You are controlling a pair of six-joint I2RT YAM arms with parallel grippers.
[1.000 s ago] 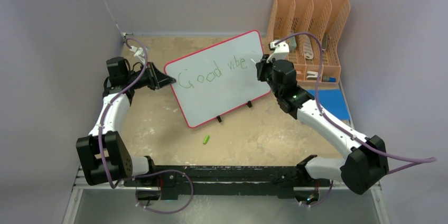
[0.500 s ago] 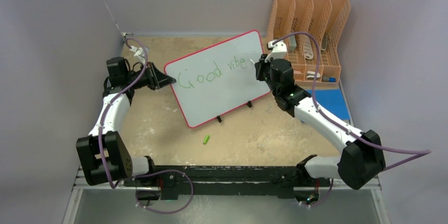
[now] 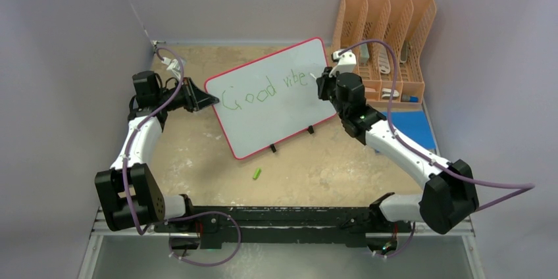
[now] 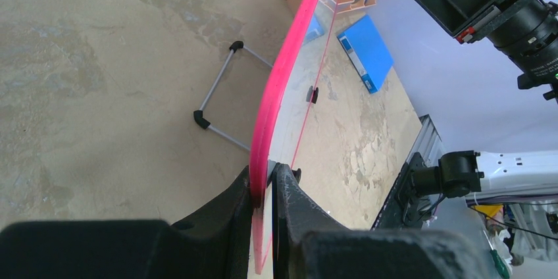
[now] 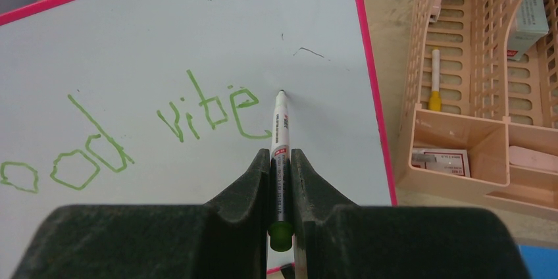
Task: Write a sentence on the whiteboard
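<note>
The whiteboard (image 3: 276,118) stands tilted on black clip feet, with its red rim (image 4: 284,72) seen edge-on in the left wrist view. My left gripper (image 3: 208,100) (image 4: 264,177) is shut on the board's left edge. Green letters of the sentence (image 3: 263,89) (image 5: 204,113) read "Good vibe" in one line. My right gripper (image 3: 321,85) (image 5: 281,155) is shut on a white marker (image 5: 279,124) with a green end. The marker's tip sits at the whiteboard (image 5: 164,35) just up and right of the last "e".
An orange mesh organiser (image 3: 385,42) (image 5: 474,95) stands right of the board and holds a yellow-ended marker (image 5: 434,81) and small boxes. A flat blue rectangle (image 3: 416,129) (image 4: 365,52) lies beside it. A green cap (image 3: 256,174) lies on the table in front. A wire stand (image 4: 220,104) props the board from behind.
My right arm has barely moved, keeping the marker tip to the right of the "e". The letters look the same. The left arm has not moved.
</note>
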